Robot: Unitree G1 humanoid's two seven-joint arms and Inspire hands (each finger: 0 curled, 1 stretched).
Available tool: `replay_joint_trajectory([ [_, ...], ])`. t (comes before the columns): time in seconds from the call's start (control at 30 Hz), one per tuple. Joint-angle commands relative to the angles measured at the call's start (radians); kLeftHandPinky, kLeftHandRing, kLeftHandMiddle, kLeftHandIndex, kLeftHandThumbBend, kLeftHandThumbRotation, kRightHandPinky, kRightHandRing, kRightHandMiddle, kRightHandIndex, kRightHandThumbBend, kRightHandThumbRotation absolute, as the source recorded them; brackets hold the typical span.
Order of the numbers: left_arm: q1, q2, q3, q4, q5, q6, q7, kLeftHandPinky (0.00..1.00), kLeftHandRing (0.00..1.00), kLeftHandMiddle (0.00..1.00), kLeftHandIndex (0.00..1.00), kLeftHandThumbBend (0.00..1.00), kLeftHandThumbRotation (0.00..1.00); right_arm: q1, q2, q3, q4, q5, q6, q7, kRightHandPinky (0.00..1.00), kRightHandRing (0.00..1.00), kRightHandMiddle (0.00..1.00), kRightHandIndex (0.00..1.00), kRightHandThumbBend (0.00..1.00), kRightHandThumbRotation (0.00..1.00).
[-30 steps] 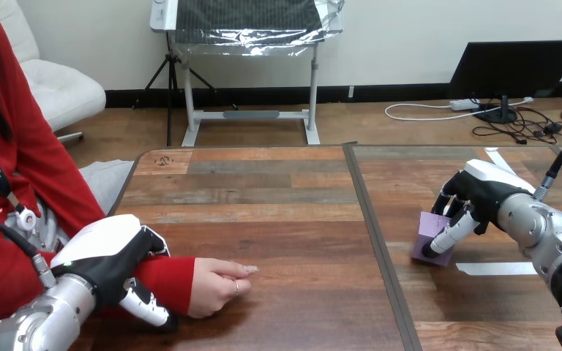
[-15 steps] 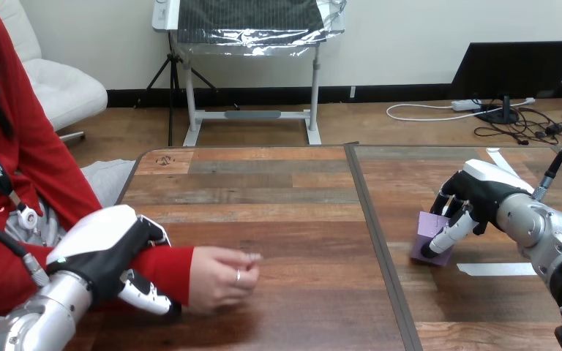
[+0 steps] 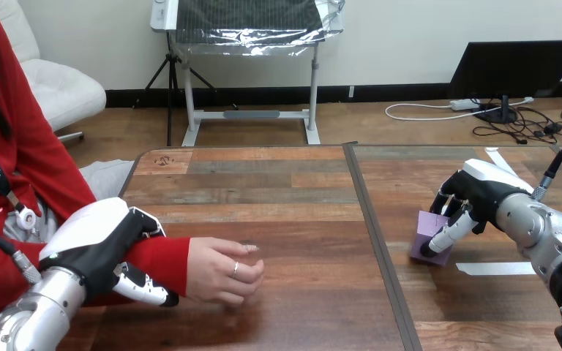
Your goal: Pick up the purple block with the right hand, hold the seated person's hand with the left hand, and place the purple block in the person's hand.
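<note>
The purple block [image 3: 429,232] stands on the right half of the table. My right hand [image 3: 474,197] is curled round it, thumb on its near face and fingers on its far side. At the left, the person's hand [image 3: 223,269] hovers just above the table, fingers loosely bent, palm down. My left hand [image 3: 102,245] wraps the red-sleeved forearm just behind the wrist, thumb under it and fingers over the top.
A strip of white tape [image 3: 494,268] lies on the table near the block, and another [image 3: 499,160] farther back. A dark seam [image 3: 380,248] splits the tabletop down the middle. The person sits at the left edge.
My left hand and the person's forearm have risen slightly off the table, and the person's hand has shifted a little. The right hand and block have not moved.
</note>
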Motion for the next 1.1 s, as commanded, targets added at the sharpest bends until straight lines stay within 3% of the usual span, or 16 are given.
replay_joint_trajectory([
  [0.0, -0.047, 0.015, 0.038, -0.045, -0.028, -0.030, 0.028, 0.27, 0.34, 0.43, 0.43, 0.78, 0.00, -0.045, 0.005, -0.016, -0.035, 0.020, -0.017, -0.032, 0.46, 0.50, 0.53, 0.52, 0.79, 0.00],
  [1.07, -0.112, 0.024, 0.083, -0.119, -0.062, -0.015, 0.017, 0.25, 0.32, 0.41, 0.42, 0.78, 0.00, -0.067, 0.018, -0.025, -0.043, 0.043, -0.035, -0.034, 0.47, 0.50, 0.54, 0.53, 0.79, 0.00],
])
